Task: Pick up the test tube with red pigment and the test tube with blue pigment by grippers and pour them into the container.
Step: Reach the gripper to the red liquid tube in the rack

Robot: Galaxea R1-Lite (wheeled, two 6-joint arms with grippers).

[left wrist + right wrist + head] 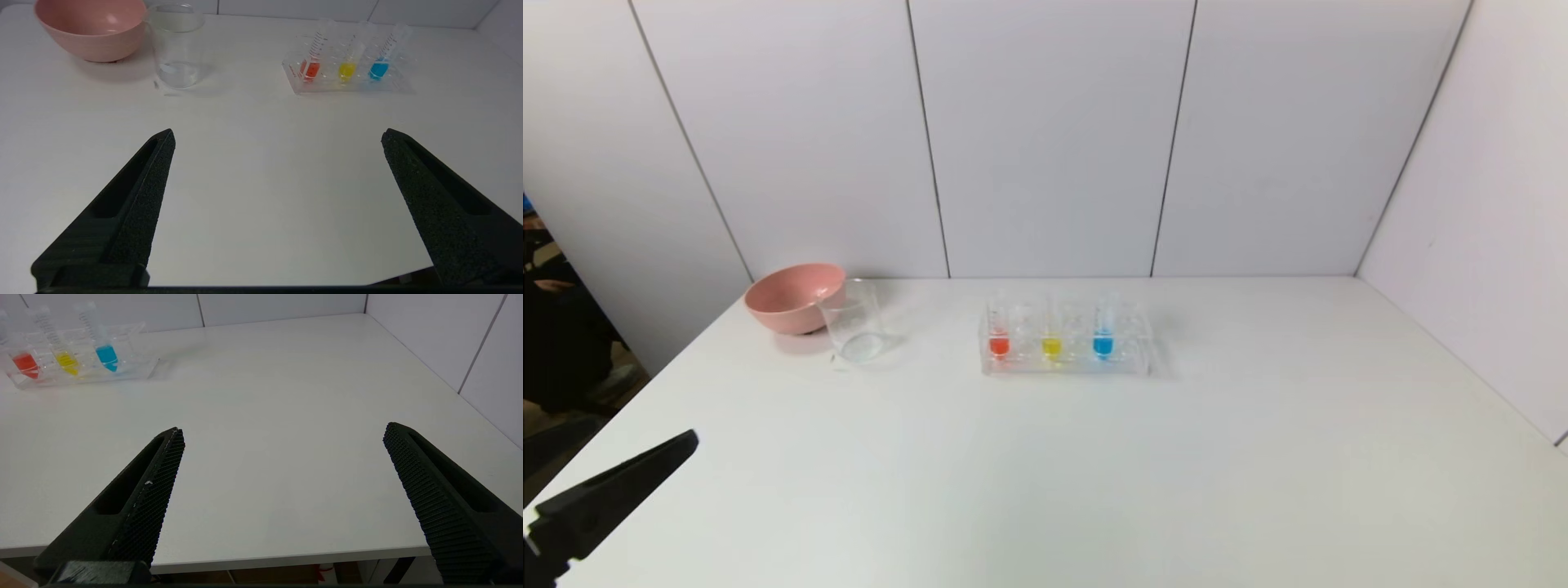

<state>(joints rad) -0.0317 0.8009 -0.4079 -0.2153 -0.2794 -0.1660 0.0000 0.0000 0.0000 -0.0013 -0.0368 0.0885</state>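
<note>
We held both claws wide and empty: left claw [278, 136] at seven o'clock, right claw [284, 430] over the table [1094, 457] edge.

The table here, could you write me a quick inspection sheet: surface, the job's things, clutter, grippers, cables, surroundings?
Surface: white table, no spills seen.
Job's things: red test tube and blue test tube stand in the clear rack, a yellow tube between them; glass beaker on the rack's left.
Clutter: pink bowl behind the beaker.
Grippers: left gripper open over the table's near left, holding nothing; right gripper open at the near edge, holding nothing.
Cables: nothing seen.
Surroundings: white wall panels behind and on both sides.
</note>
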